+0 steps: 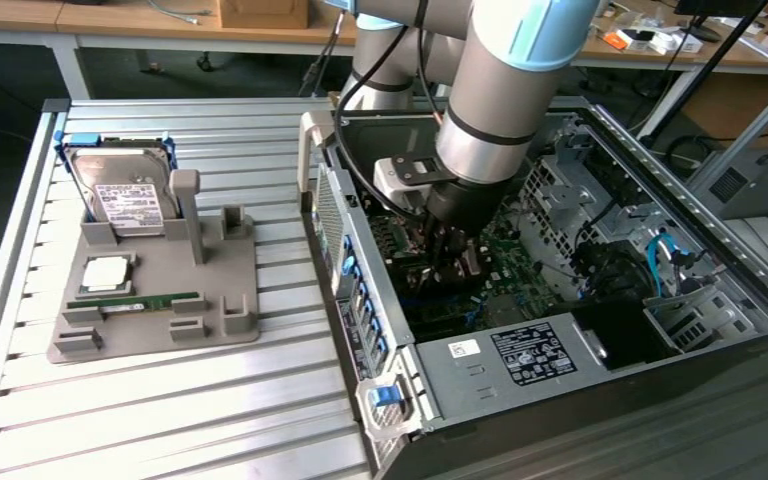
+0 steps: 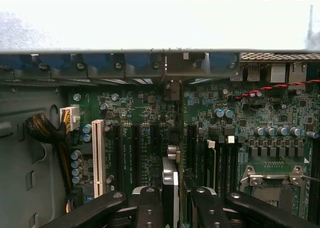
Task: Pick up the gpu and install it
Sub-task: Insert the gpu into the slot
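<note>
gpu (image 2: 170, 188) pinched edge-on by gripper (image 2: 172, 200), inside the PC case (image 1: 758, 310).
Wrist view shows the card over motherboard (image 2: 145, 112) slots; exterior view shows hard drive (image 1: 120, 190) at 9 o'clock.

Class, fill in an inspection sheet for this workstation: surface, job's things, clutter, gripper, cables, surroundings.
Surface: slatted metal table, bearing a grey holder and an open computer case.
Job's things: gpu, edge-on above the motherboard slots.
Clutter: hard drive, processor chip and memory stick in the holder.
Gripper: inside the case, jaws shut on the gpu.
Cables: blue cables in the case; black wire bundle beside the motherboard.
Surroundings: workbenches behind.
</note>
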Controlling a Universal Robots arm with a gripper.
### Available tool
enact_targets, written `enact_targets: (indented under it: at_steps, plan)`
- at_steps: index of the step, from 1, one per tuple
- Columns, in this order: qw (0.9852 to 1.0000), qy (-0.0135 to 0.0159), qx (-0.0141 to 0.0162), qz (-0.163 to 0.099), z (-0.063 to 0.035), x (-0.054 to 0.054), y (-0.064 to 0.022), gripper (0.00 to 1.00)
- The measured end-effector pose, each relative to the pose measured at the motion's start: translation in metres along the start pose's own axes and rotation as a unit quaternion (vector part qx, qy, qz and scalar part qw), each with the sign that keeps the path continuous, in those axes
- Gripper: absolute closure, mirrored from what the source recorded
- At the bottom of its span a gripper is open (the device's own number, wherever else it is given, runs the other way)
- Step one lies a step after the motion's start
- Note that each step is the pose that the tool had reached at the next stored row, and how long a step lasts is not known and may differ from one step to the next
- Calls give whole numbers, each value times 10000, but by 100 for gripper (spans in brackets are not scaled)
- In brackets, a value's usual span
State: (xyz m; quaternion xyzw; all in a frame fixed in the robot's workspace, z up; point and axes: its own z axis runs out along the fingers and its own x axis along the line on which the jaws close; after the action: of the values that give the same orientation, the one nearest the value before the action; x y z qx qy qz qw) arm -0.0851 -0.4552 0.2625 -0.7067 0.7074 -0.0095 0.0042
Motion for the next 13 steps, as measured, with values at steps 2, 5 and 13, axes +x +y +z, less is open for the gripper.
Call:
enact_targets:
  at_steps: [2, 5, 13]
  plan:
    - [10000, 0, 0, 0, 6, 0, 0, 73]
    - [10000, 2, -1, 0, 11, 0, 0, 73]
    - [9999, 102, 1, -2, 13, -4, -1, 73]
